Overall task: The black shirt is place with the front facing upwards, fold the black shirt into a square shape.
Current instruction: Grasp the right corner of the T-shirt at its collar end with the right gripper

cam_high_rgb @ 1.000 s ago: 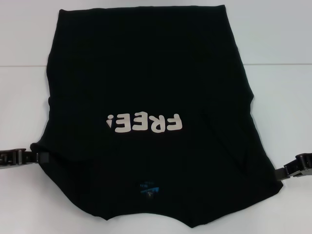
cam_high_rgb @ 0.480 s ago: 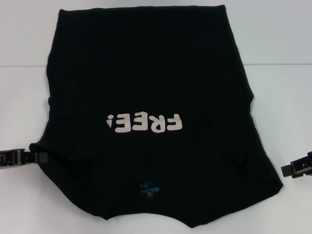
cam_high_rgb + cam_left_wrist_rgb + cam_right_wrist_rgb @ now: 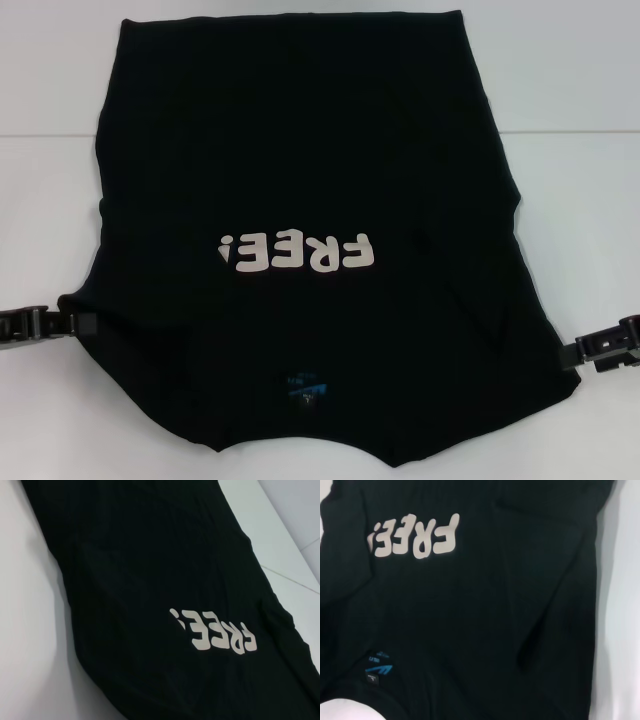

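Two tools work low at the near corners of one black shirt (image 3: pixel 300 180). Left tool (image 3: pixel 72 322) reaches in slanting down from the side, touching the shirt's edge; right tool (image 3: pixel 585 349) does likewise opposite. Whether either is clamped I cannot tell. Shirt lies flat on the white table (image 3: pixel 570 180), front up, collar nearest the robot, hem far, long axis running away, lettering upside down.

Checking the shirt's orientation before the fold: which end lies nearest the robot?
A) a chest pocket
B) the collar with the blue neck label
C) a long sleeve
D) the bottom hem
B: on the black shirt, the blue neck label sits at the near edge, below the upside-down FREE! lettering.
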You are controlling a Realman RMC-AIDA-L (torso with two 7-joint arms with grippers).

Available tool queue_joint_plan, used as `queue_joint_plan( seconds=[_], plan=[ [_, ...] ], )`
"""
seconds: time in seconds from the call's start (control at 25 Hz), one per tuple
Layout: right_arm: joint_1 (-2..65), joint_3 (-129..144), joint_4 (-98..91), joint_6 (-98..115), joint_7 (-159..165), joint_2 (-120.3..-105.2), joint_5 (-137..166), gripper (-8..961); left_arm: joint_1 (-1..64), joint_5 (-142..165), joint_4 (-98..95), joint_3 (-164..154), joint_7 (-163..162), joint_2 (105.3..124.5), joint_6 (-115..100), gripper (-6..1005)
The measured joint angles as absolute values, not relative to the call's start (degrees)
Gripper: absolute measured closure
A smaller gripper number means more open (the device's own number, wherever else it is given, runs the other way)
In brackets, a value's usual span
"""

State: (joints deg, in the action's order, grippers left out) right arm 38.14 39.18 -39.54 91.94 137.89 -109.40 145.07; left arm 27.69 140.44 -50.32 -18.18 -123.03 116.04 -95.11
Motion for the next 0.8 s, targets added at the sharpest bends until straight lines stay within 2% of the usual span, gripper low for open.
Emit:
queue_joint_plan(
  seconds=[0.04, 0.28, 0.8],
  plan=[
    [38.1, 39.5, -39.3, 91.7, 137.9, -109.44, 145.1, 290, 27.7, 140.4, -50.3, -18.2, -123.0, 116.04, -95.1, 966],
    [37.9, 39.9, -37.6, 89.9, 137.2, -109.64, 145.2, 188, 27.7, 140.4, -50.3, -18.2, -123.0, 116.11, -95.1, 967],
    [38.7, 42.2, -36.4, 87.2, 136.9, -110.78, 145.2, 188, 27.7, 140.4, -50.3, -18.3, -123.0, 116.21, -94.7, 966]
  ],
)
